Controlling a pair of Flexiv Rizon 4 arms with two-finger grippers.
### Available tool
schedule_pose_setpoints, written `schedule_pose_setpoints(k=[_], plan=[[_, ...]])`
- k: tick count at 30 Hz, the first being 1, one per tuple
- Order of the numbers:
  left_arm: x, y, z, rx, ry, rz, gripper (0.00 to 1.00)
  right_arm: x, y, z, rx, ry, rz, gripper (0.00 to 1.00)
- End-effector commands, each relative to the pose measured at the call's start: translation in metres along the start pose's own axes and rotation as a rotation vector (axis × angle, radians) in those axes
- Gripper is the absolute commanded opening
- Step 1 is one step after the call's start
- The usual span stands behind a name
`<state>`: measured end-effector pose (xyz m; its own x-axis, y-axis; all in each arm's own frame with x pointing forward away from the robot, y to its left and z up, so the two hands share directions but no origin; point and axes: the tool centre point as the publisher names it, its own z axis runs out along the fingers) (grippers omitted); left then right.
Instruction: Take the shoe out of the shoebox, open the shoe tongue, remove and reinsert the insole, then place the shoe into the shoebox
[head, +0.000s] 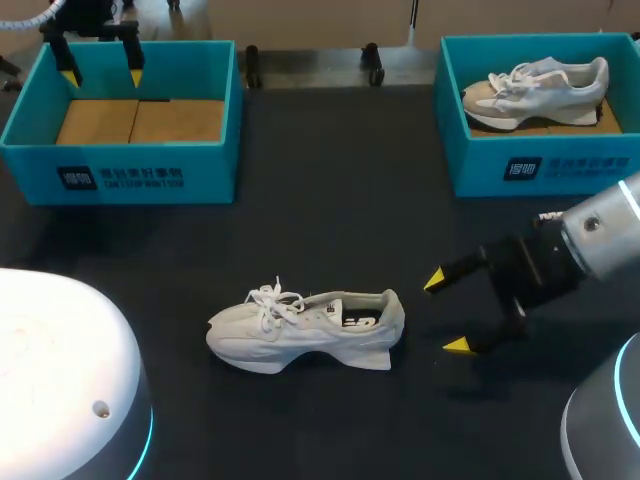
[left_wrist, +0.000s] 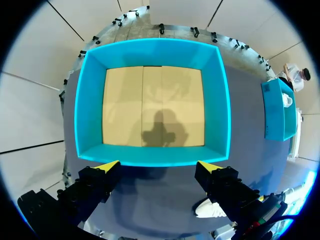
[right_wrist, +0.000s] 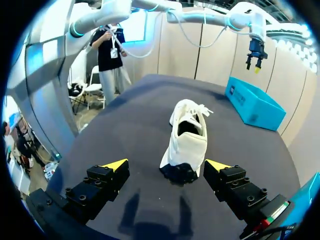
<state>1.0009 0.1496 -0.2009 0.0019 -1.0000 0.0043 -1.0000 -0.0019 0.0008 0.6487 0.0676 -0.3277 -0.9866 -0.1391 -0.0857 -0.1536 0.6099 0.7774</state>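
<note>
**Shoe out on the table, right gripper lining up on the heel**

The white lace-up sneaker (head: 305, 325) is sitting upright on its sole on the dark table (head: 330, 200), well apart from the empty teal cardboard shoebox (head: 210, 165). Its toe is pointing toward my left side and its heel is facing the right gripper (head: 446, 313). I am reading this as the start of the tongue-opening step: the shoe is out, the laces are lying bunched over the tongue, and the tongue is not yet pulled open (something dark is showing inside the collar, which I am taking for the insole, in place).

To do this well, I am thinking the right gripper should be pinching the heel low and square, so the shoe is not sliding or tipping under the pull. The tongue is calling for a shallow grab at its upper edge, clear of the laces, then a lift up and toward the toe rather than sideways.

The right gripper's yellow-tipped fingers are standing wide apart, holding nothing. In the right wrist view the heel is sitting just ahead of them, closer to the right-hand one and touching neither. The left gripper (head: 103, 77) is hanging above the shoebox, fingers also spread wide and gripping nothing.
</note>
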Motion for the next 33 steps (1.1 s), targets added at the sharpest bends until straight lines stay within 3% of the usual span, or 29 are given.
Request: schedule_pose_setpoints(k=[1, 2, 4, 9, 14, 31, 33], plan=[[0.000, 0.000, 0.000, 0.000, -0.002, 0.001, 1.00, 0.003, 0.001, 0.000, 0.004, -0.009, -0.001, 1.00], [0.000, 0.000, 0.000, 0.000, -0.002, 0.001, 1.00, 0.003, 0.001, 0.000, 0.004, -0.009, -0.001, 1.00], [0.000, 0.000, 0.000, 0.000, -0.002, 0.001, 1.00, 0.001, -0.014, -0.003, -0.074, -0.034, 0.009, 1.00], [0.000, 0.000, 0.000, 0.000, -0.002, 0.001, 1.00, -0.002, -0.045, -0.017, -0.164, -0.078, 0.038, 1.00], [0.000, 0.000, 0.000, 0.000, -0.002, 0.001, 1.00, 0.000, -0.064, -0.020, -0.203, -0.074, 0.004, 1.00], [0.000, 0.000, 0.000, 0.000, -0.002, 0.001, 1.00, 0.004, -0.069, -0.013, -0.210, -0.088, 0.038, 1.00], [0.000, 0.000, 0.000, 0.000, -0.002, 0.001, 1.00, 0.002, -0.081, -0.011, -0.233, -0.121, 0.082, 1.00]])
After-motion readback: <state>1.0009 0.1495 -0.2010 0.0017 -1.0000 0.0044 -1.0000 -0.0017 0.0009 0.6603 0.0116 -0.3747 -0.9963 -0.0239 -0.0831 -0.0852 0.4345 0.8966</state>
